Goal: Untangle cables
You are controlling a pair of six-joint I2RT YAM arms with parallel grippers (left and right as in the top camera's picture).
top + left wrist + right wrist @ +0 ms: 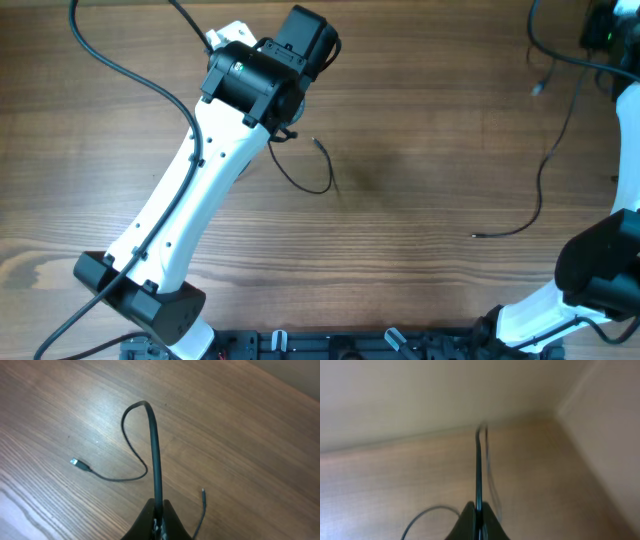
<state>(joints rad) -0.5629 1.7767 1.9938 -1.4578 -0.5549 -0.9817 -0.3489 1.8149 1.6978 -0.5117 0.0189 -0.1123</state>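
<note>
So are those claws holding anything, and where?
Left gripper pinches a flat black cable partway along, away from its plug; right gripper pinches a second cable mid-length.

Overhead faces down; left wrist view looks steeply down on the table [420, 200], right probably wallward.

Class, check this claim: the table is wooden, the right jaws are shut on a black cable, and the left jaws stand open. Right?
No. The left wrist view shows the left jaws shut on a flat black cable, not open. The rest stands.
</note>
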